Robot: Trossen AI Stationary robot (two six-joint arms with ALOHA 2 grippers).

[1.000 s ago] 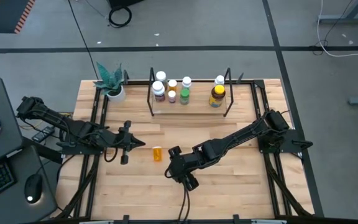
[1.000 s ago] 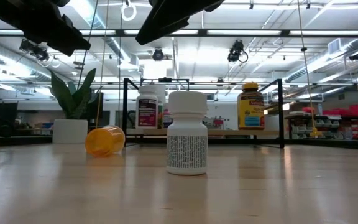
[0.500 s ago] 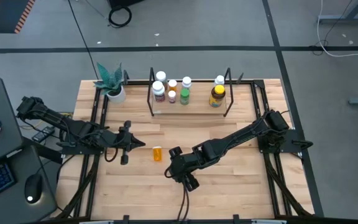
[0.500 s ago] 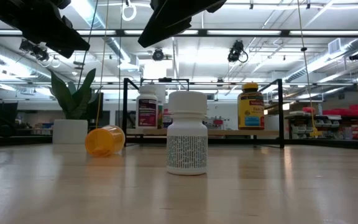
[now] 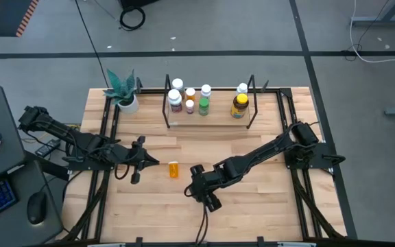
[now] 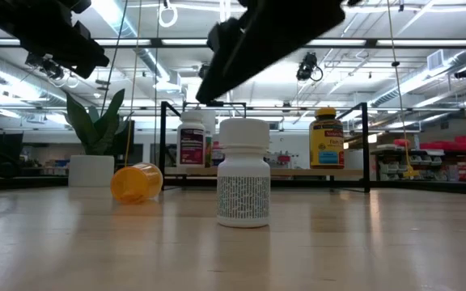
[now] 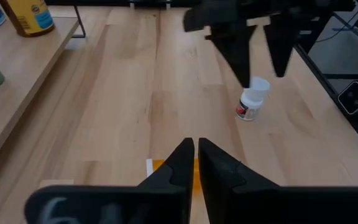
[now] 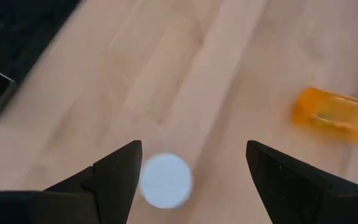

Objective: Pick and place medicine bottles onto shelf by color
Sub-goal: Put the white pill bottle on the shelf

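We hang our right gripper [image 8: 191, 168], fingers spread wide, above the upright white bottle [image 6: 243, 172] near the table's front, and should lower squarely around its cap before closing; our left gripper [image 7: 196, 163] waits left, fingers pressed together.

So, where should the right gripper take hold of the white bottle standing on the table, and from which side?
From above, on the round white cap or just below it. The white bottle stands upright, and the right gripper, open, hangs over its cap. The orange bottle lies apart, so the sides look free.
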